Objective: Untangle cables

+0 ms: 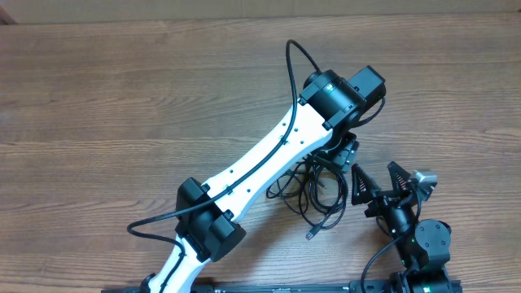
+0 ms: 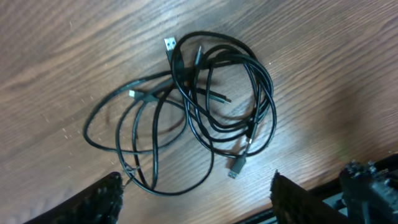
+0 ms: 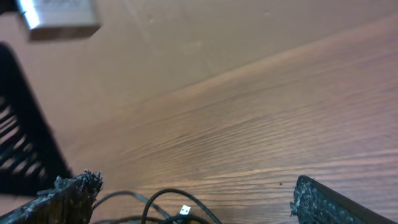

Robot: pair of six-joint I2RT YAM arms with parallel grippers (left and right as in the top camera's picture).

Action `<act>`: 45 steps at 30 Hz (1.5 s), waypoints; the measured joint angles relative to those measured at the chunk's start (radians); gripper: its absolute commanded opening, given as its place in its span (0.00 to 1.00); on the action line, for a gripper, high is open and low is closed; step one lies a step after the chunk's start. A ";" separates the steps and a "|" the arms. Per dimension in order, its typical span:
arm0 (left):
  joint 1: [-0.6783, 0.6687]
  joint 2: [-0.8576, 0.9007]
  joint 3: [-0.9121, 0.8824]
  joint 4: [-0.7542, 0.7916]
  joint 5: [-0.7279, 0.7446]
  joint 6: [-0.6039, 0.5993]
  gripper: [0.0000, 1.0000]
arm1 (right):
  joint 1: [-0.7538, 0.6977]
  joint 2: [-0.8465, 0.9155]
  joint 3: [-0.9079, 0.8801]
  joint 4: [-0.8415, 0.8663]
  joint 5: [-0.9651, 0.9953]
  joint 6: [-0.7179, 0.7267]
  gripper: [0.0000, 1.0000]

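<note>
The cables (image 1: 314,192) lie on the wooden table as a loose tangle of thin black loops, with small plug ends sticking out. In the left wrist view the tangle (image 2: 198,99) fills the middle, a silver plug (image 2: 168,43) at its top and a dark plug (image 2: 236,167) at its lower edge. My left gripper (image 1: 343,155) hovers over the tangle's far right side, open (image 2: 196,196) and empty. My right gripper (image 1: 376,177) is open and empty just right of the tangle. Its view shows a few loops (image 3: 163,208) low between its fingers (image 3: 196,199).
The white left arm (image 1: 260,159) reaches diagonally from the front left over the table and hides part of the tangle. Its thick black wire (image 1: 293,57) arcs above it. The right arm's base (image 1: 423,244) stands at the front right. Bare wooden table (image 1: 122,98) lies to the left and back.
</note>
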 measured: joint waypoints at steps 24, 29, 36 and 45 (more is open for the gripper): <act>-0.092 0.000 -0.269 0.170 0.076 -0.304 1.00 | -0.005 0.002 0.000 -0.078 0.201 0.230 1.00; -0.078 0.000 -0.320 0.227 0.066 -0.363 1.00 | -0.006 0.003 0.000 -0.069 0.206 0.234 1.00; -0.074 0.000 -0.387 0.314 0.064 -0.415 1.00 | -0.006 0.003 0.000 -0.068 0.207 0.235 1.00; -0.067 0.000 -0.476 0.390 0.062 -0.430 1.00 | -0.006 0.003 0.000 -0.067 0.206 0.235 1.00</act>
